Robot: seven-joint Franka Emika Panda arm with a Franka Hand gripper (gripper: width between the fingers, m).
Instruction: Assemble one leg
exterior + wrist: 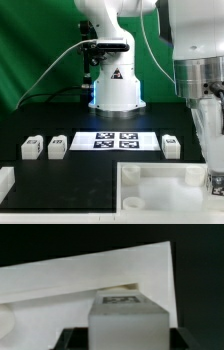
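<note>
My gripper is shut on a leg, a small white block with a black marker tag on its far end. The dark fingers press on its two sides. Beyond the leg lies the large white tray-like base. In the exterior view the gripper hangs at the right, over the base's right part. The held leg shows only partly there. Three more legs stand on the black table: two at the exterior view's left and one at its right.
The marker board lies between the loose legs, in front of the robot's base. A white part sits at the exterior view's lower left edge. A green backdrop stands behind.
</note>
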